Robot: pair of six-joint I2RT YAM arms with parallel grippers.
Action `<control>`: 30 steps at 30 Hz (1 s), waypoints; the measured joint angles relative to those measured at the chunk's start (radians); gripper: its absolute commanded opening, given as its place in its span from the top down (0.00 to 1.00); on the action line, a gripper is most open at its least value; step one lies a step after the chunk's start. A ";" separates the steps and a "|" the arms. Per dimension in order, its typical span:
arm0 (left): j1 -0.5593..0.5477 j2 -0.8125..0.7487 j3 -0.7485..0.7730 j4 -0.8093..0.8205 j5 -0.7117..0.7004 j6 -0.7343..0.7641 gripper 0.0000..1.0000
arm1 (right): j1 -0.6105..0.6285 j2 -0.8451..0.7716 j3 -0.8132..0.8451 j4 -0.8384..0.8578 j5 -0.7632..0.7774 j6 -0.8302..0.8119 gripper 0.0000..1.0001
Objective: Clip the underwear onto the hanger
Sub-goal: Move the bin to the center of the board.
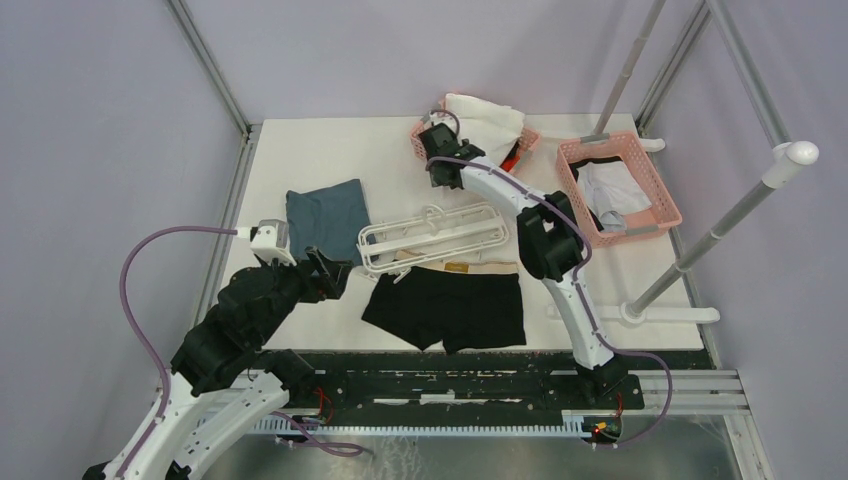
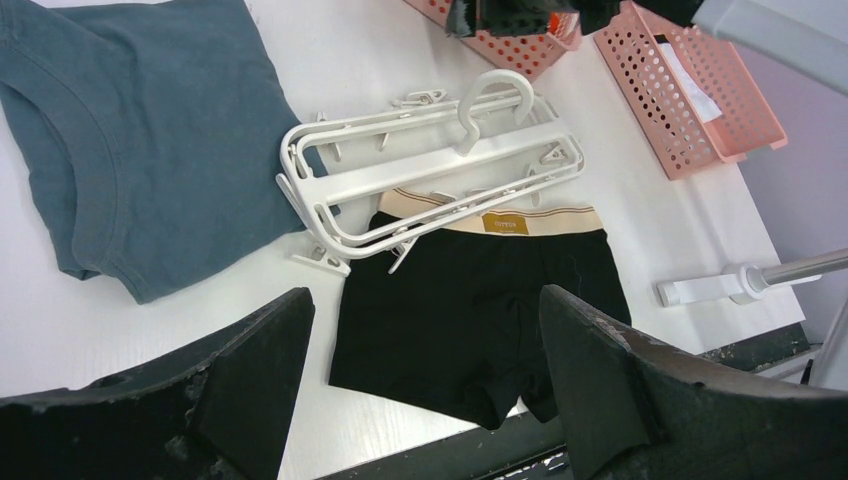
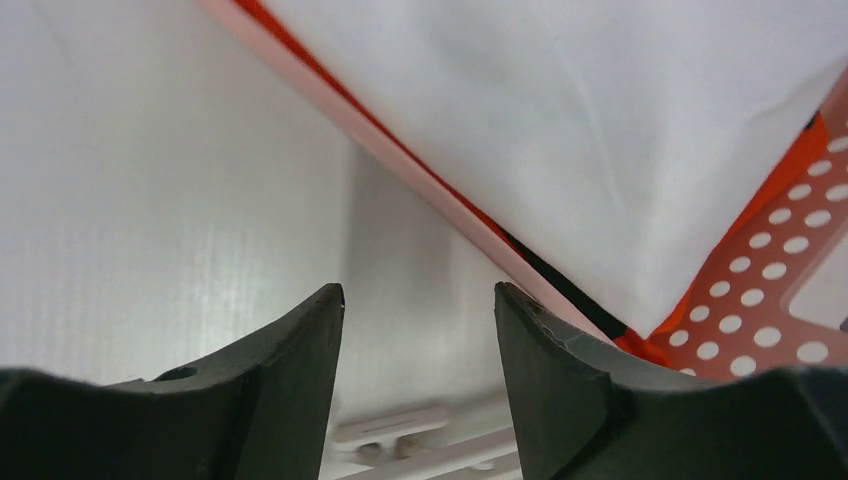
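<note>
**Underwear [image 1: 445,308] lies at near rail of hanger [image 1: 432,238], left tool [image 1: 335,272] closest**

The underwear is seen spread flat on the tabletop [image 1: 330,150], its tan waistband tucked under the near rail of the hanger, which is laid flat just beyond it. Both are stretched left to right. The left tool is held just to their left, spread wide and gripping nothing, and is judged the nearer. The right tool [image 1: 437,135] is placed well apart at the far basket [image 1: 528,138], fingers parted and empty. Whether any clip bites the waistband cannot be told.
</note>
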 measured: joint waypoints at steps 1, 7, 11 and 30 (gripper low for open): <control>0.000 0.000 0.000 0.000 0.000 0.000 0.10 | -0.016 -0.014 -0.015 0.000 0.000 -0.008 0.33; 0.000 0.000 0.000 0.000 0.001 0.000 0.10 | -0.132 -0.055 -0.042 0.006 -0.013 -0.080 0.30; 0.000 0.001 0.000 0.000 0.001 0.000 0.10 | -0.182 -0.057 -0.041 -0.003 -0.089 -0.140 0.29; 0.000 0.008 -0.006 0.001 0.002 0.000 0.10 | -0.285 -0.391 -0.234 0.131 0.041 -0.166 0.19</control>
